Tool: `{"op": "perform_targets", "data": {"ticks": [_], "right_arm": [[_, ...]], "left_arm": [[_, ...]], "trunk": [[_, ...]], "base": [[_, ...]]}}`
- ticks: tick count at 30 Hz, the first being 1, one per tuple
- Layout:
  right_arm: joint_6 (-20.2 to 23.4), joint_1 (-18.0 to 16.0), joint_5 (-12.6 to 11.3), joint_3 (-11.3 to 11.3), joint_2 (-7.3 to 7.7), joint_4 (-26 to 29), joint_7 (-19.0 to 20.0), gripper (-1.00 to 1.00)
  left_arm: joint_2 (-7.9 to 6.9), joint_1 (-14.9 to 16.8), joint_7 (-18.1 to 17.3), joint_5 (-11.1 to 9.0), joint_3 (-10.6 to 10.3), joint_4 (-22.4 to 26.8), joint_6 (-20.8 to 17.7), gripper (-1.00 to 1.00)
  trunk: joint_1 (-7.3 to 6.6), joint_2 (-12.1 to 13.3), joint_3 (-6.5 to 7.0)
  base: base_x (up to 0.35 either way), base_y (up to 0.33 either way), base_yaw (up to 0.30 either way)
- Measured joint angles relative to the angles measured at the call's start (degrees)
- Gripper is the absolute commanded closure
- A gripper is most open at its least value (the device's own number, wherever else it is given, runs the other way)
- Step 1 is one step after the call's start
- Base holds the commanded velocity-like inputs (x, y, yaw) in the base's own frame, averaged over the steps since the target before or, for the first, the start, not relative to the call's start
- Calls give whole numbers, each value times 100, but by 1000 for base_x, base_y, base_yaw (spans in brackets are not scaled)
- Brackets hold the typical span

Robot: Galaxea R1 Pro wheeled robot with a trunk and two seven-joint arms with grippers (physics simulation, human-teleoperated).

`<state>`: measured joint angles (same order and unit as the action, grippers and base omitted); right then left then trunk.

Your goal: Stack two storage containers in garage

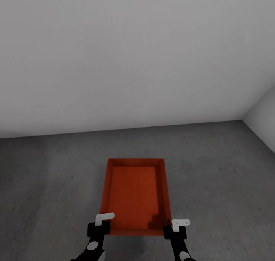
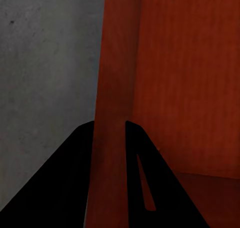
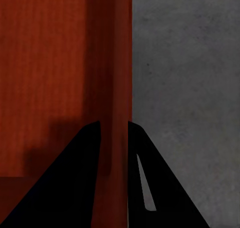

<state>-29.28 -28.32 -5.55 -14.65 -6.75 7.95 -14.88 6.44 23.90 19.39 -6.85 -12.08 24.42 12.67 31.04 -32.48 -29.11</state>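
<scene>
Garage floor (image 1: pixel 214 169), grey concrete: 1 storage container (image 1: pixel 133 194), long axis running away from me, between my left claw (image 1: pixel 100 224) and right claw (image 1: pixel 175 227), each clamped on a side wall.

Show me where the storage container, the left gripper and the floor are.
storage container (image 1: pixel 133 192): head view, inner bottom.
left gripper (image 1: pixel 100 223): head view, at the near left corner of the container.
floor (image 1: pixel 221 169): head view, bare grey concrete.

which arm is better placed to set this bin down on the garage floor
Neither alone: the left tool pinches the container's left wall and the right tool its right wall, both at the near corners, so lower together onto the concrete floor.
</scene>
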Motion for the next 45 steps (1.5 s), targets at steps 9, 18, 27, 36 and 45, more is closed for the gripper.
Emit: {"op": "perform_targets", "data": {"ticks": [9, 18, 27, 36, 45], "right_arm": [[-6, 0, 17, 10, 0, -1, -7, 100], [-1, 1, 23, 17, -1, 2, -5, 100], [-20, 0, 18, 14, -1, -3, -7, 100], [-50, 0, 30, 33, -1, -17, -5, 100], [-74, 0, 45, 58, -1, -38, -3, 100]], "left_arm": [[2, 0, 1, 7, 2, 2, 1, 100], [0, 0, -2, 16, 6, 3, -3, 100], [1, 1, -1, 25, 6, 3, 9, 100], [4, 1, 11, 45, -1, 5, 18, 100], [8, 0, 14, 62, -3, 6, 13, 100]], "trunk": [[0, 0, -2], [0, 0, -2], [0, 0, -2], [0, 0, -2], [-3, -1, -2]], "base": [[0, 0, 0], [0, 0, 0], [0, 0, 0], [1, 0, 0], [228, 0, 0]]}}
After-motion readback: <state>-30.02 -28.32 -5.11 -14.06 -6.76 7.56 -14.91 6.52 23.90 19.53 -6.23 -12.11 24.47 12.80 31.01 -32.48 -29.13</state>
